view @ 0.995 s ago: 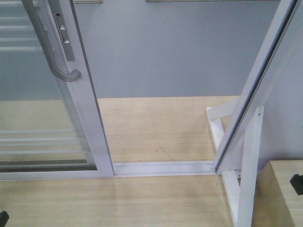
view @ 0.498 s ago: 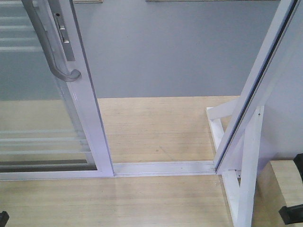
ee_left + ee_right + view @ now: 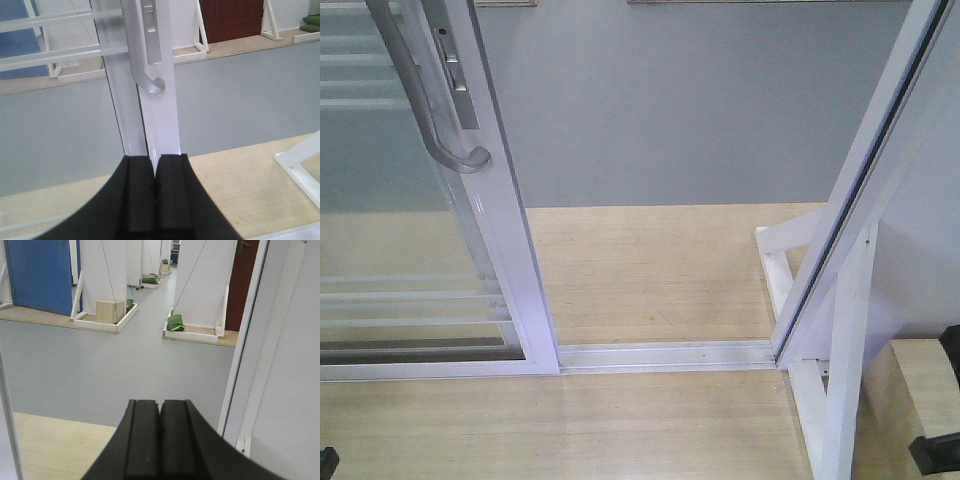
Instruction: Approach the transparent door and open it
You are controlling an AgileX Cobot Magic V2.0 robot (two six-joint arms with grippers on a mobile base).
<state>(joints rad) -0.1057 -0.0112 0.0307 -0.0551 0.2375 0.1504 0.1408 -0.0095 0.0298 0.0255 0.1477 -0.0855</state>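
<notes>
transparent door (image 3: 440, 250) stands at left, long axis vertical, curved grey handle (image 3: 425, 95) near its right edge | left gripper (image 3: 155, 197) fingers together, empty | right gripper (image 3: 160, 437) fingers together, empty

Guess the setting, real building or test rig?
Likely an indoor mock-up test hall: white-framed glass door with curved grey handle stands on a light wood platform, and freestanding white partition walls line the grey floor.

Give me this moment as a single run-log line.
door: transparent door slid open, gap clear | handle: untouched | left tool: shut, empty, facing door frame | right tool: shut, empty, facing the opening
</notes>
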